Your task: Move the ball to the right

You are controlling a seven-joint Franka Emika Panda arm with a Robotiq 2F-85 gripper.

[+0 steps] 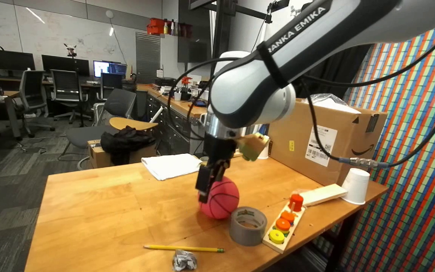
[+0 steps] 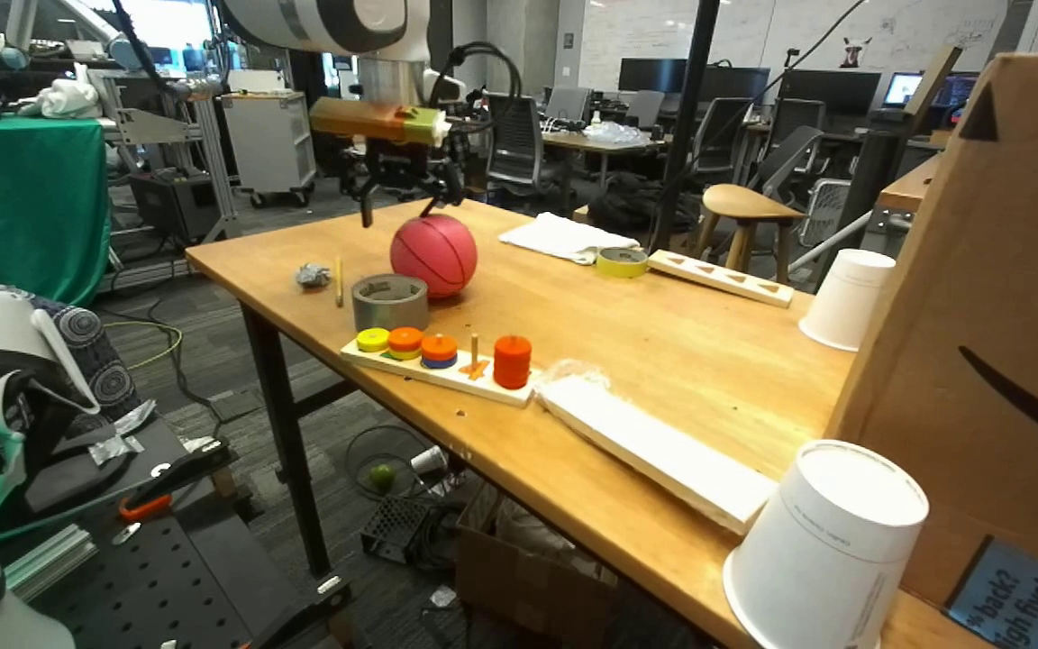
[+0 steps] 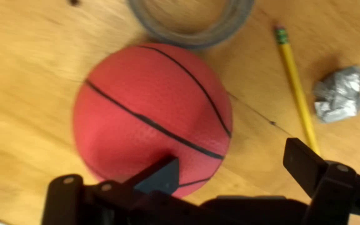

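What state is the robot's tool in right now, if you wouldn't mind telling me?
Tool: open, jaws well apart, holding nothing; whether it touches the ball cannot be told.

Bright light, glare on whiteboard (image 1: 59, 34), blurry wrist view

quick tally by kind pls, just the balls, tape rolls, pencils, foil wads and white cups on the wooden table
Ball: 1
Tape rolls: 2
Pencil: 1
Foil wad: 1
White cups: 2
Total: 7
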